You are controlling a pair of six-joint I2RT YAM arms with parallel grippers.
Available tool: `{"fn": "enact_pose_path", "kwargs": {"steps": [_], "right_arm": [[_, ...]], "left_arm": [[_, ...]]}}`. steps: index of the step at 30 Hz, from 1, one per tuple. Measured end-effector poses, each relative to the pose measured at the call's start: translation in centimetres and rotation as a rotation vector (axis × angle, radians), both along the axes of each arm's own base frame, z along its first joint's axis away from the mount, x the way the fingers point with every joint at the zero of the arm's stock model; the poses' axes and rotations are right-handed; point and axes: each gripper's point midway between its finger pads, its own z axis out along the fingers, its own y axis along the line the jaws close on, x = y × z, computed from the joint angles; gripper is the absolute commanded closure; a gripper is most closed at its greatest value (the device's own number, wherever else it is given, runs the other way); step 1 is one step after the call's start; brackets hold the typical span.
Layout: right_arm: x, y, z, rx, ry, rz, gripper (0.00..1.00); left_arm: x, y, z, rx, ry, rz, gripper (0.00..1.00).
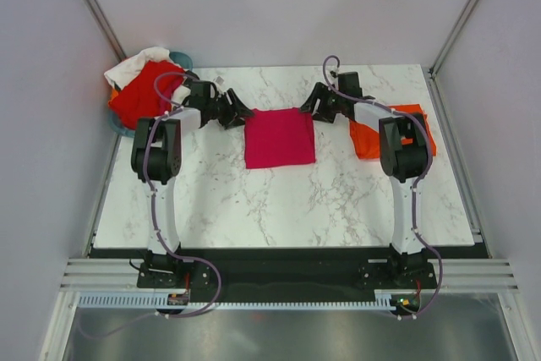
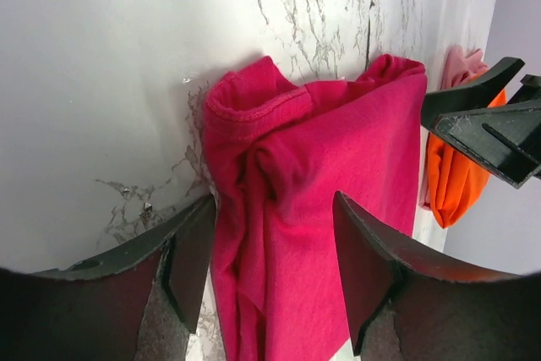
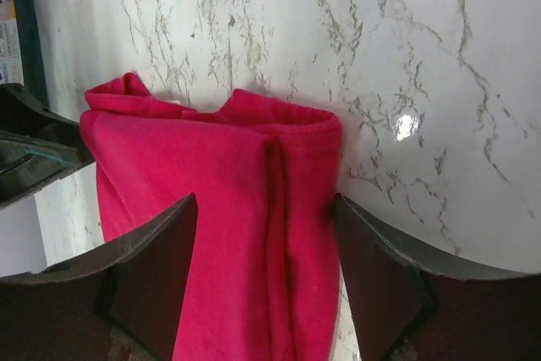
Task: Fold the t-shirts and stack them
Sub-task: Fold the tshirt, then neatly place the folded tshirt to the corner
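Operator: Nearest the lens, what do you have?

Robot: Both of my mounts, the left base (image 1: 169, 272) and the right base (image 1: 406, 275), bolted at six o'clock on the metal rail just off the marble table (image 1: 279, 209).

Operator: Start at the left, then.

Robot: At ten o'clock sits a teal basket (image 1: 183, 60). A red shirt (image 1: 135, 101) is heaped over it and a white shirt (image 1: 139, 63) lies bunched on top, toward eleven.

Operator: And your left claw?

Robot: My left claw (image 1: 243, 115) is spread wide at the ten o'clock corner of the magenta shirt (image 1: 279, 138). From that wrist, the claw (image 2: 272, 200) has one finger on each side of the rumpled cloth (image 2: 321, 175) and grips nothing.

Operator: Where is that shirt?

Robot: It lies folded into a rough square at the middle of the table, a little toward twelve.

Operator: The right side?

Robot: My right claw (image 1: 309, 112) stands at the shirt's two o'clock corner, also spread wide. Its wrist view shows the claw (image 3: 264, 200) straddling the folded edge (image 3: 220, 175) with nothing clamped.

Operator: Beyond it?

Robot: An orange shirt (image 1: 362, 138) lies at three o'clock, partly hidden under my right arm and well apart from the magenta one.
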Motion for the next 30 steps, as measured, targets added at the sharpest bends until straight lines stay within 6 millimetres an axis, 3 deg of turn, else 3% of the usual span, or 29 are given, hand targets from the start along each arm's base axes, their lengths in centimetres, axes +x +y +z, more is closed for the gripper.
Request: {"fn": "enact_pose_path", "kwargs": {"steps": [7,15,19,22,26,30], "right_arm": [[0.1,0.6,-0.6,0.04,0.006,0.017,0.45],[1.2,1.2,-1.0,0.071,-0.001,0.03,0.54],[1.5,1.3,-1.7,0.082,0.007,0.027,0.8],[1.7,1.4,-2.1,0.093,0.01,0.028,0.92],[1.8,1.3,-2.2,0.102,0.014,0.025,0.97],[1.8,1.3,-2.1,0.11,0.016,0.027,0.99]], "left_arm": [[-0.4,0.9,0.0,0.014,0.008,0.025,0.34],[-0.4,1.4,0.0,0.023,0.012,0.038,0.41],[-0.6,1.4,-0.1,0.027,0.017,0.035,0.43],[-0.6,1.4,-0.2,0.029,0.016,0.034,0.42],[-0.7,1.4,-0.4,0.029,0.013,0.031,0.42],[-0.9,1.4,-0.5,0.026,0.004,0.028,0.5]]}}
